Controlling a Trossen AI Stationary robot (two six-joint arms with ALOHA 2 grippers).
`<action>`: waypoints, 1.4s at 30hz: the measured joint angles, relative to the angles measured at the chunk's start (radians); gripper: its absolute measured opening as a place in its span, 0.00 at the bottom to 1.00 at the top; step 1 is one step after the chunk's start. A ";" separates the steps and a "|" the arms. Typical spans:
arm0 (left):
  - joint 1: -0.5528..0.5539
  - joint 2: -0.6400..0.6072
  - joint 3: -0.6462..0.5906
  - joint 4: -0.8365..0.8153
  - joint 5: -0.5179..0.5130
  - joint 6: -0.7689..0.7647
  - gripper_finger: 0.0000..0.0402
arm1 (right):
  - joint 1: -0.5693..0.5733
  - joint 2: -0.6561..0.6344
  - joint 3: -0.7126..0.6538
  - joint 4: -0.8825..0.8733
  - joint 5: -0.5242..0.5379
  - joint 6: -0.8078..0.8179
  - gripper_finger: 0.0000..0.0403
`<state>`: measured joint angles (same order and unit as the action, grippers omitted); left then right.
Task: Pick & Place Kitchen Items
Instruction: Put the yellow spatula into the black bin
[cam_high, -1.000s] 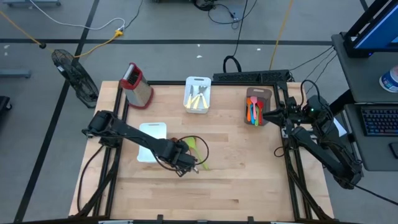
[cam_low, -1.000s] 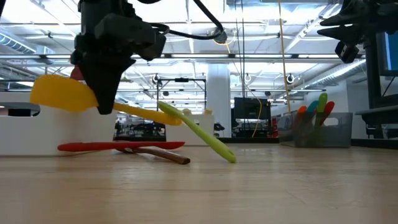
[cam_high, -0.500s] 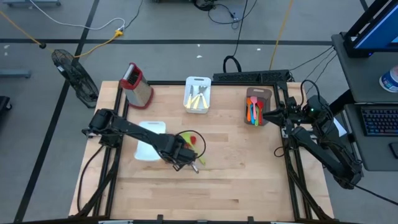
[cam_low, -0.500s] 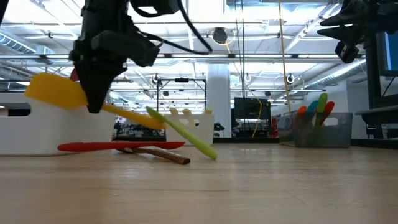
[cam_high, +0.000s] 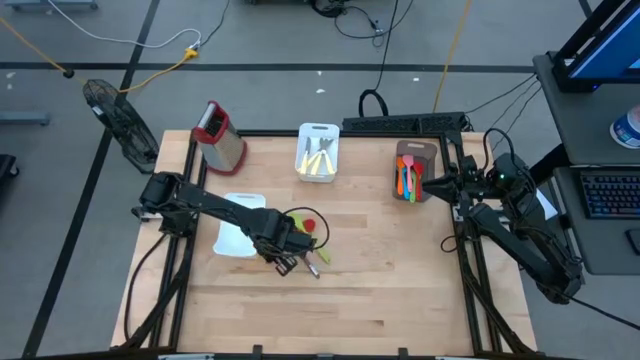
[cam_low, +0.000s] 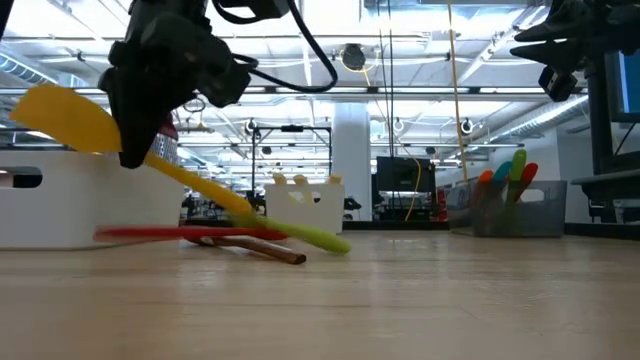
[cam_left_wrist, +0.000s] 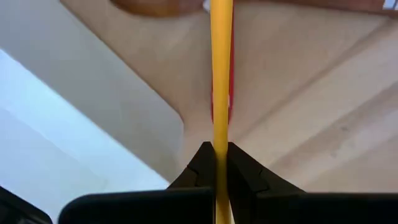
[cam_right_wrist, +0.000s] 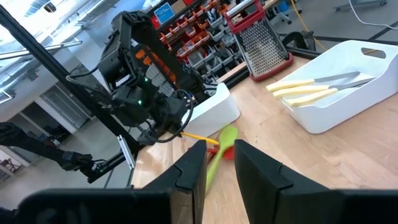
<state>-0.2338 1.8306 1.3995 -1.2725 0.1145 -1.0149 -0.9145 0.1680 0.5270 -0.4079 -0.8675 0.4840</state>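
Overhead, counts: I see two arms, two white trays, one brown tray (cam_high: 415, 152), one steel grater (cam_high: 219, 135) with a red top.
Overhead, left hand (cam_high: 285, 255): clenched on a yellow spatula (cam_high: 299, 217), mid-desk, just beside the near white tray (cam_high: 236, 238).
Overhead, loose items: green spoon (cam_high: 322, 252) and a red utensil (cam_high: 309, 226) lie on the pale plank desk (cam_high: 400, 280).
Overhead, right hand (cam_high: 425, 184): parked over the brown tray of coloured utensils; it grips nothing.
Low view: the yellow spatula's flat blade is raised, its handle slanting down towards the green spoon; a long red utensil (cam_low: 190, 234) and a brown wooden handle (cam_low: 265, 249) lie flat; an open ceiling with lights lies behind.
Left wrist: both fingers (cam_left_wrist: 200, 163) pinch the yellow handle.
Right wrist: far white tray (cam_right_wrist: 339, 87) holds pale-handled pieces.
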 joint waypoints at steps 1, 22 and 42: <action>0.005 -0.003 0.000 -0.001 0.019 -0.009 0.01 | 0.000 0.000 0.000 0.000 0.000 -0.001 0.18; 0.034 -0.311 0.000 0.406 -0.100 -0.165 0.01 | 0.000 0.001 0.000 0.062 -0.001 0.076 0.18; 0.219 -0.172 0.003 1.223 0.107 -0.157 0.01 | 0.001 0.013 0.001 0.756 -0.121 0.083 0.18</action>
<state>-0.0152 1.6586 1.4023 -0.0496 0.2217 -1.1715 -0.9132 0.1811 0.5280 0.3479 -0.9890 0.5666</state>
